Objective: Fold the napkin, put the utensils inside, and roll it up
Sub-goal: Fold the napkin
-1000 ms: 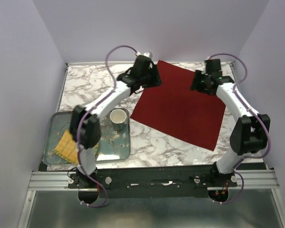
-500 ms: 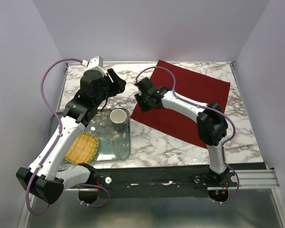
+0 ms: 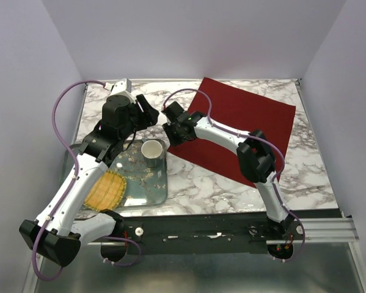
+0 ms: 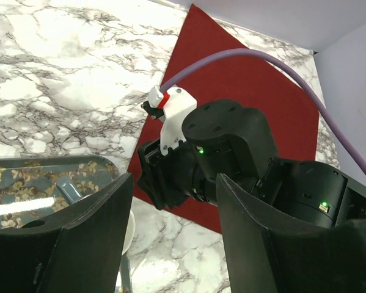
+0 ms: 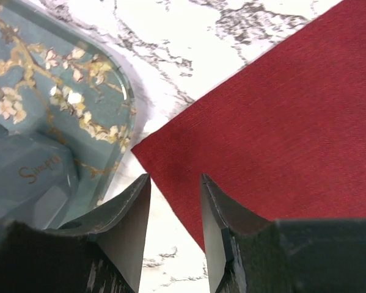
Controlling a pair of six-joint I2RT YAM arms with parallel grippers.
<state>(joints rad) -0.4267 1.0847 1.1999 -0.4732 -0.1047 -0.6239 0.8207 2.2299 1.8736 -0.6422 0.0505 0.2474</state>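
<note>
The dark red napkin [image 3: 250, 116] lies flat and unfolded on the marble table, right of centre. My right arm reaches left across it. My right gripper [image 3: 169, 116] hangs above its left corner. In the right wrist view the jaws [image 5: 175, 178] stand open with a narrow gap, the napkin [image 5: 280, 104] edge running below them, nothing held. My left gripper [image 3: 151, 113] hovers just left of the right one, above the tray's far end. It is open [image 4: 173, 183] and empty, with the right wrist's black body showing between its fingers. No utensils show in any view.
A blue flowered tray [image 3: 143, 189] sits at the front left with a grey-blue cup [image 3: 151, 151] and a yellow woven mat [image 3: 104, 189] on it. The tray's rim [image 5: 124, 91] lies just beside the napkin corner. Purple cables loop over both arms.
Both arms have swung left from the napkin's far corners. The right gripper now hangs over the napkin's left corner with narrower jaws, and the left gripper hovers beside it.
</note>
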